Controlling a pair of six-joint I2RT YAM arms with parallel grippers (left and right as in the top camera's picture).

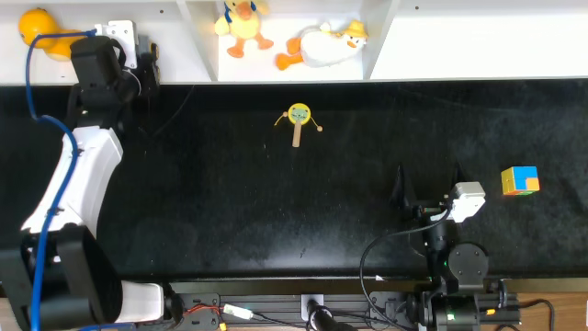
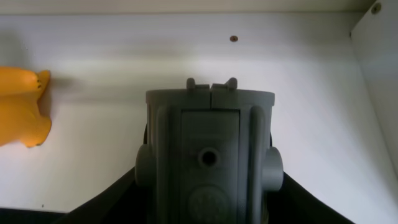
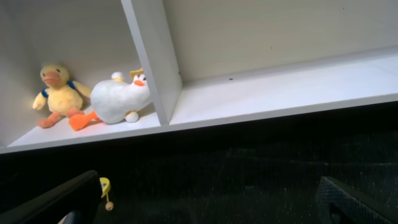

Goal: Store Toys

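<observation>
An orange toy (image 1: 41, 28) (image 2: 22, 109) lies in the left shelf compartment. My left gripper (image 1: 140, 53) (image 2: 211, 86) is inside that compartment to the right of the toy, closed on a grey object and apart from it. A yellow duck plush (image 1: 243, 23) (image 3: 58, 92) and a white duck plush (image 1: 322, 46) (image 3: 117, 99) sit in the middle compartment. A small yellow rattle (image 1: 299, 118) (image 3: 105, 186) lies on the black table below them. A coloured cube (image 1: 520, 181) rests at the table's right. My right gripper (image 1: 428, 182) (image 3: 208, 190) stands open well above the table, left of the cube.
The white shelf (image 1: 459, 41) runs along the back of the table, split by upright dividers (image 3: 155, 59); its right compartment holds nothing. A blue cable (image 1: 55, 119) trails along the left arm.
</observation>
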